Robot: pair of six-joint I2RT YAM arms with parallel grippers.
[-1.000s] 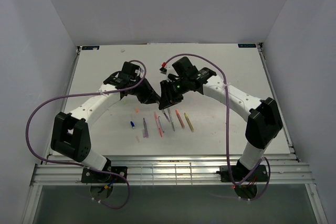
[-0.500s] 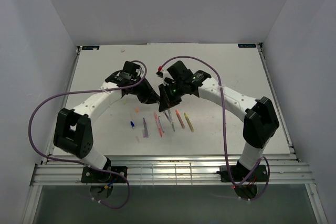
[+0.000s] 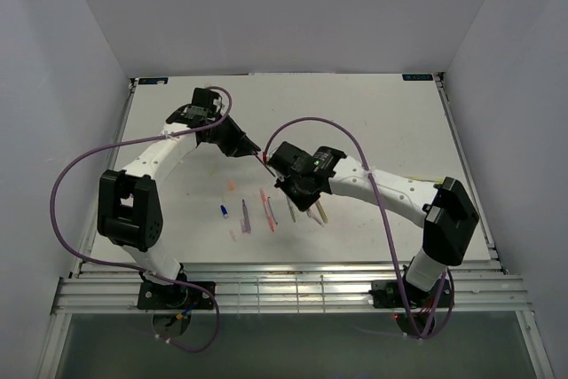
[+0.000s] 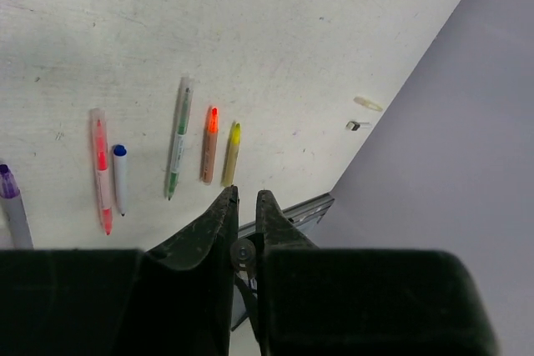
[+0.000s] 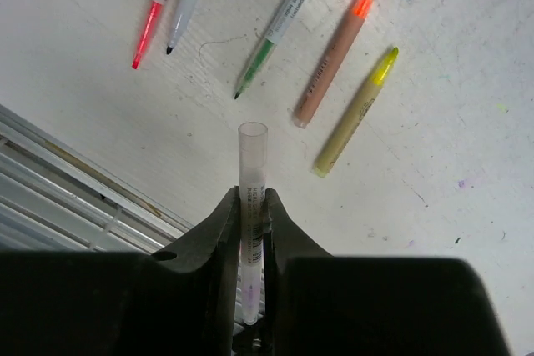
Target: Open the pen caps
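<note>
Leftward of right end effector point(image 5: 253, 196), blue cap point(image 3: 224, 210)

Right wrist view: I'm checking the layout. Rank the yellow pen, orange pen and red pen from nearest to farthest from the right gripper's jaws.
1. yellow pen, just up and right of the right gripper.
2. orange pen, beyond the yellow one, upper right.
3. red pen, upper left, farthest.

A tiny blue cap point(image 3: 224, 210) lies loose on the worktop point(image 3: 373, 113), left of the pens point(image 3: 266, 206). A tiny orange cap point(image 3: 231, 185) lies near it, farther back.
</note>
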